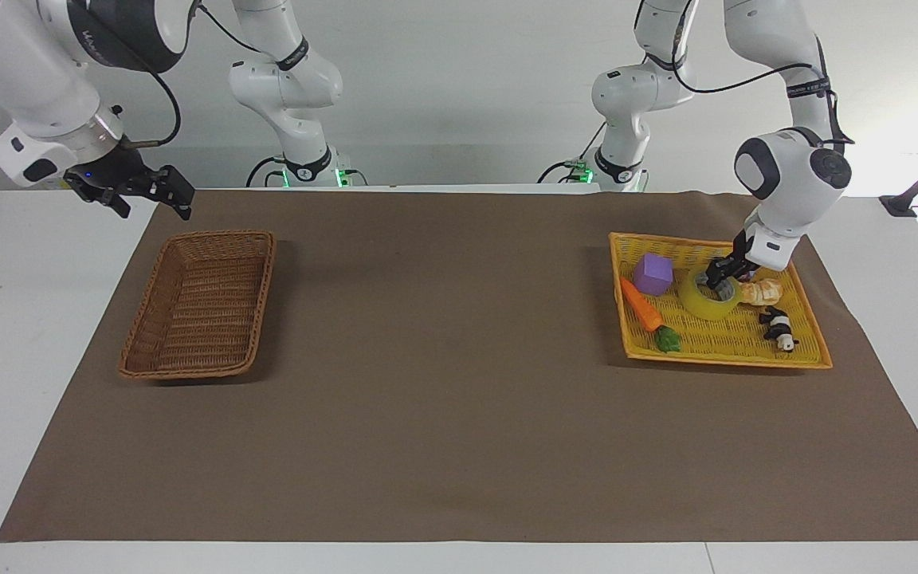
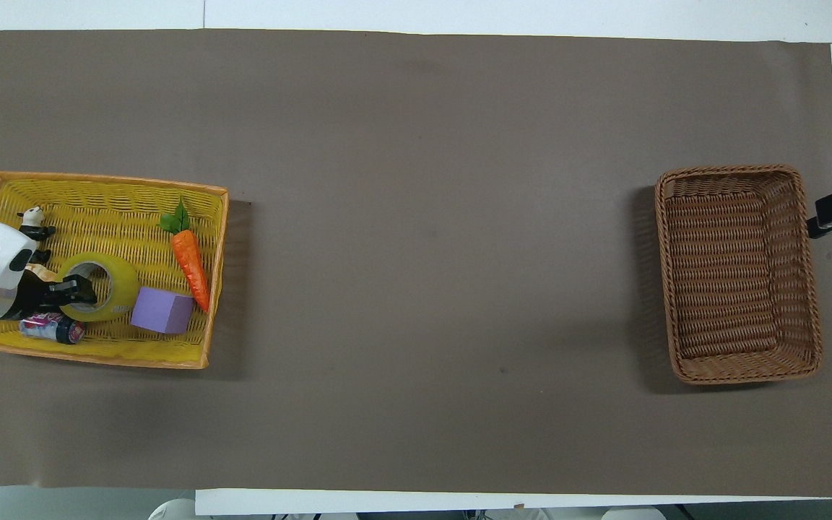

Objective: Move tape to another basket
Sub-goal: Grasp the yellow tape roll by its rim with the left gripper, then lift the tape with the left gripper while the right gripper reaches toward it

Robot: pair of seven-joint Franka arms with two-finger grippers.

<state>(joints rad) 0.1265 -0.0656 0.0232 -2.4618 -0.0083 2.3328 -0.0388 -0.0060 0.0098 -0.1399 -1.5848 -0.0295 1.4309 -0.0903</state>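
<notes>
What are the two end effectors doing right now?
Left end effector: shut on the tape, which sits in the yellow basket.
Right end effector: open, holding nothing, waiting beside the brown basket.

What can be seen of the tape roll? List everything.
The tape is a wide roll of translucent yellow packing tape with a pale grey core, lying flat with its hole facing up. It sits in the yellow basket, with the purple block and the carrot beside it. The left gripper grips its wall, one finger down in the hole and one outside. It does not look lifted yet.
</notes>
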